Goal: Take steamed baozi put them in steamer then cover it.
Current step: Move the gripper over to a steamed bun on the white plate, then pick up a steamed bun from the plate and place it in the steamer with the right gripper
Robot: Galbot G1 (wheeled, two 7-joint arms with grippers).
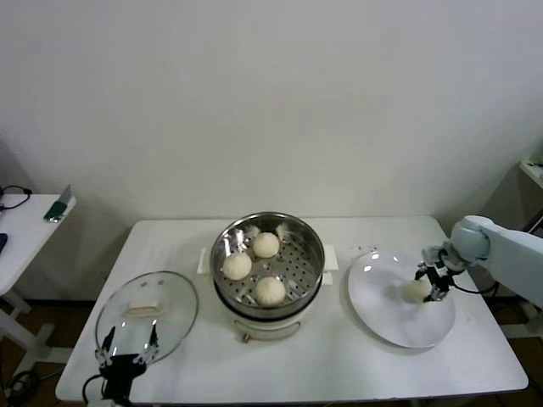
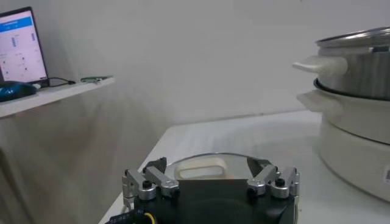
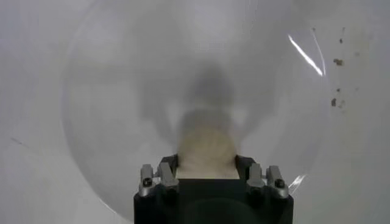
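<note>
Nearest the head camera, the left gripper hangs at the front left table edge with its fingers spread wide and nothing between them. It sits just in front of the cover, which lies flat on the table beside the steamer, its cream handle facing up. In the left wrist view, the same gripper faces the cover, and the steamer stands off to one side.

Task status, as judged from the current layout:
- Three steamed baozi already rest on the perforated floor of the steamer.
- The fourth baozi remains on the white plate at the right side of the table.
- The right gripper is clenched on this fourth baozi. The right wrist view confirms the bun seated between the fingers of the right gripper, low over the plate.
- The bun appears not yet lifted clear of the plate.

Remaining steps: carry the last bun into the free space in the steamer, release it, then seat the cover on the steamer rim. The steamer is currently uncovered.
</note>
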